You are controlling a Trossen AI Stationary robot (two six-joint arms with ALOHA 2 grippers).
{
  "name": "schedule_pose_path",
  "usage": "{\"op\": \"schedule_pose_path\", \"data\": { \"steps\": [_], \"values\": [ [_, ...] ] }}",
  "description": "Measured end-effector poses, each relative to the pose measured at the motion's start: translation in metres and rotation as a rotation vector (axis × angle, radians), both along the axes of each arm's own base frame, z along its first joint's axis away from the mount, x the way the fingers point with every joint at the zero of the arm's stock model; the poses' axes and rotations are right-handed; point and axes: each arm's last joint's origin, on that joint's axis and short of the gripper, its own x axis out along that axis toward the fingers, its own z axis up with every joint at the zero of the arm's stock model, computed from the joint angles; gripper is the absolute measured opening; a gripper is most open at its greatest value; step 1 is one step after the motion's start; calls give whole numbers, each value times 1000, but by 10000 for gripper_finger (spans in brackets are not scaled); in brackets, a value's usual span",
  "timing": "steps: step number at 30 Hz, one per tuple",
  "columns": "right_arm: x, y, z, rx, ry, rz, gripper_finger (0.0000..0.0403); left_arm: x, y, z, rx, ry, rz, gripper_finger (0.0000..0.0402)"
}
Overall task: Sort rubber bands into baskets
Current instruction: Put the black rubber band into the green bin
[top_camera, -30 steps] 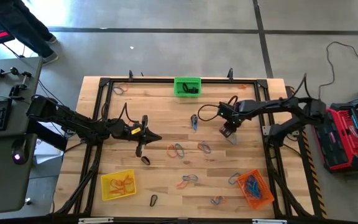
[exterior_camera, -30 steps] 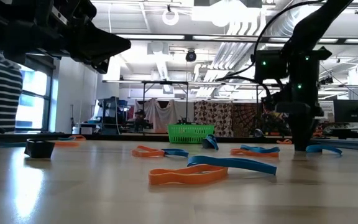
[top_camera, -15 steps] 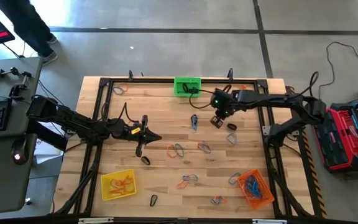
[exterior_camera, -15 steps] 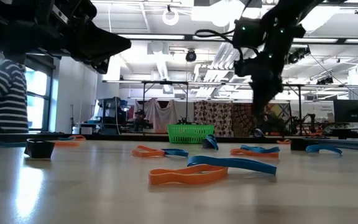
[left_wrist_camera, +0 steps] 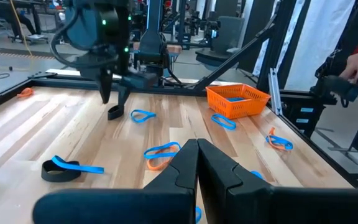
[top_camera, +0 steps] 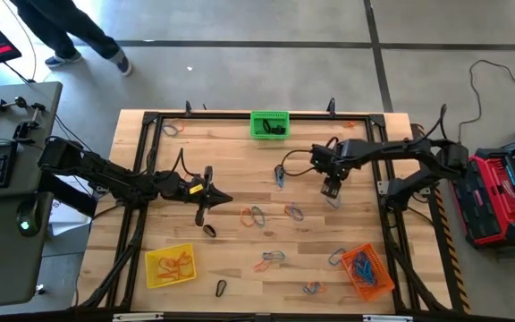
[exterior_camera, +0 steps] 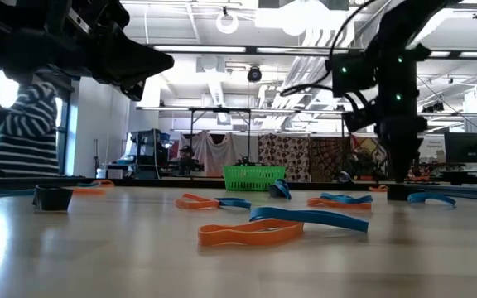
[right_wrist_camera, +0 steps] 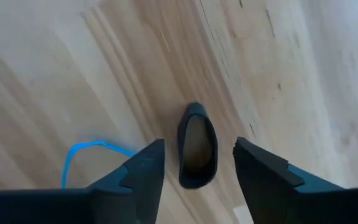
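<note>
My right gripper points down, open, just above the table right of centre. A small black rubber band lies flat on the wood between its two fingers, which stand on either side without touching it; the low view shows the same band under the fingertips. Beside it lies a blue band. My left gripper is shut, level and holds nothing near the table's middle. The green basket stands at the far edge, the yellow basket near left, the orange basket near right.
Several orange, blue and black bands lie scattered over the wood, such as a pair at centre, one nearer the front and a black one by my left gripper. A black frame rims the table. A person walks beyond the far left corner.
My right gripper rose and swung toward the far edge and the table's left, then came back and sank over the black band, rolling its wrist. The black band stayed lying on the table.
</note>
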Motion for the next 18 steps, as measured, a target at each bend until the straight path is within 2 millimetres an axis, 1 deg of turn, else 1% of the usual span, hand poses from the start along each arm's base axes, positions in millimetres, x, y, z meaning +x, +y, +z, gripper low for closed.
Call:
{"op": "schedule_pose_path", "data": {
  "steps": [4, 8, 10, 12, 16, 17, 18],
  "values": [
    [-8, 0, -14, 7, 5, -12, 183, 0, 0, 0, 0, 0, 0, 0],
    [-14, -1, -22, 45, 15, -44, 163, 0, 0, 0, 0, 0, 0, 0],
    [-13, -3, -22, 44, -3, -53, 141, 0, 0, 0, 0, 0, 0, 0],
    [-11, -4, -21, 40, -22, -54, 111, 0, 0, 0, 0, 0, 0, 0],
    [-5, -5, -17, 65, -71, -50, 26, 0, 0, 0, 39, -2, 7, 0],
    [-3, -5, -15, 69, -84, -47, 13, 0, 1, 0, 48, -2, 16, 0],
    [-1, -5, -13, 75, -95, -45, 10, 0, 1, 0, 54, -3, 25, 0]
  ]
}}
